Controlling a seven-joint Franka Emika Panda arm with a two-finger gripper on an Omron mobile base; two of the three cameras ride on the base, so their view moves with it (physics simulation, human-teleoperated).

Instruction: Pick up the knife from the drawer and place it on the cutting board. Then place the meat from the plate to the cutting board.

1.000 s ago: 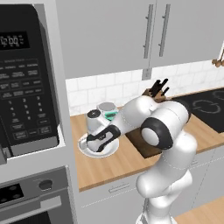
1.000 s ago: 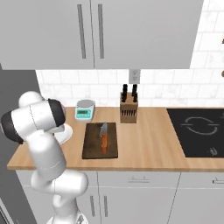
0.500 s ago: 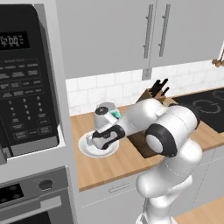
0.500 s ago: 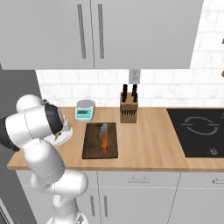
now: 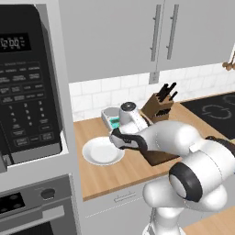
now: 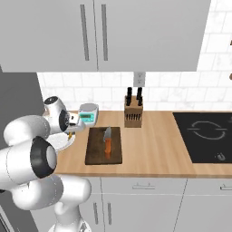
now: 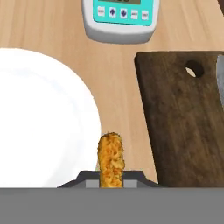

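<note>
My gripper (image 7: 111,178) is shut on the meat (image 7: 111,158), a small orange-yellow strip that stands up between the fingers. It hangs over the counter between the round white plate (image 7: 39,118) and the dark brown cutting board (image 7: 183,122). From the right base view the gripper (image 6: 70,133) sits above the plate's (image 6: 60,143) right rim, left of the board (image 6: 95,153). The knife (image 6: 108,144), with its orange-brown handle, lies along the middle of the board. The plate (image 5: 102,151) looks bare in the left base view.
A teal and white kitchen scale (image 7: 122,17) stands behind the plate, and a wooden knife block (image 6: 132,113) is at the wall behind the board. A black cooktop (image 6: 204,136) lies to the right. A microwave (image 5: 27,92) rises at the left. The drawer fronts (image 6: 140,186) below the counter are closed.
The hand has lifted off the plate with the meat pinched in it and swung right toward the board. The knife and board have not moved.
</note>
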